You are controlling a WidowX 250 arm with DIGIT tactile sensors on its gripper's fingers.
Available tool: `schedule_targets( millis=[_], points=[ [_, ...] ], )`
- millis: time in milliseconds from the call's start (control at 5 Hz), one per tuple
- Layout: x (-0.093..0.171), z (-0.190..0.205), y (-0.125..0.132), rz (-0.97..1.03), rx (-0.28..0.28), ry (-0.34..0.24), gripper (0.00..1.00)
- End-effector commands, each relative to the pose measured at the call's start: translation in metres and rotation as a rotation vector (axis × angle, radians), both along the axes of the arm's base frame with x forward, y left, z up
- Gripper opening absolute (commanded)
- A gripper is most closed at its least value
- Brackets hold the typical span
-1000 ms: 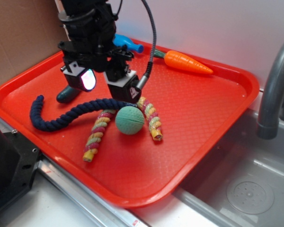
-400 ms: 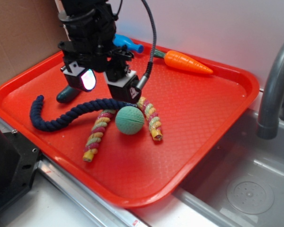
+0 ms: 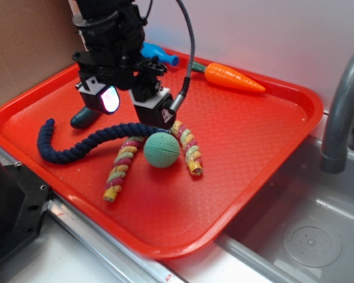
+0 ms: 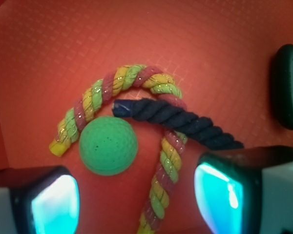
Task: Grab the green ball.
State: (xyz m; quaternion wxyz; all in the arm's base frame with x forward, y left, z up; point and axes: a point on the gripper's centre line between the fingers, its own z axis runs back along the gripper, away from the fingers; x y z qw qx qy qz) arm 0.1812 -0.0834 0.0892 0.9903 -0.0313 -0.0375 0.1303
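The green ball (image 3: 161, 150) is small, teal-green and dimpled. It lies on the red tray (image 3: 253, 135) inside the bend of a multicoloured twisted rope (image 3: 189, 150). In the wrist view the ball (image 4: 109, 145) sits just ahead of the jaws, nearer the left finger. My gripper (image 3: 130, 105) hovers above the tray, behind and left of the ball, over a navy rope (image 3: 82, 144). It is open and empty, its glowing pads (image 4: 53, 204) wide apart.
An orange carrot toy (image 3: 233, 78) and a blue toy (image 3: 159, 55) lie at the tray's far edge. A dark green cucumber-shaped toy (image 3: 82, 117) lies left of the gripper. A sink basin (image 3: 310, 236) and grey faucet (image 3: 342, 106) are on the right.
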Motion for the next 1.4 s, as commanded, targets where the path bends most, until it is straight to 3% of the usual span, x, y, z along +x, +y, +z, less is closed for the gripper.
schedule_targets(
  millis=[0, 200, 400, 800, 1200],
  points=[
    [-0.03, -0.063, -0.038, 0.169, -0.046, 0.166, 1.0],
    [-0.021, -0.072, -0.052, 0.042, -0.092, 0.145, 1.0],
    [-0.008, -0.066, -0.051, -0.014, -0.048, 0.089, 1.0],
    [0.002, -0.014, -0.024, 0.038, -0.067, 0.021, 1.0],
    [0.011, -0.015, -0.024, 0.054, -0.04, 0.02, 1.0]
  ],
)
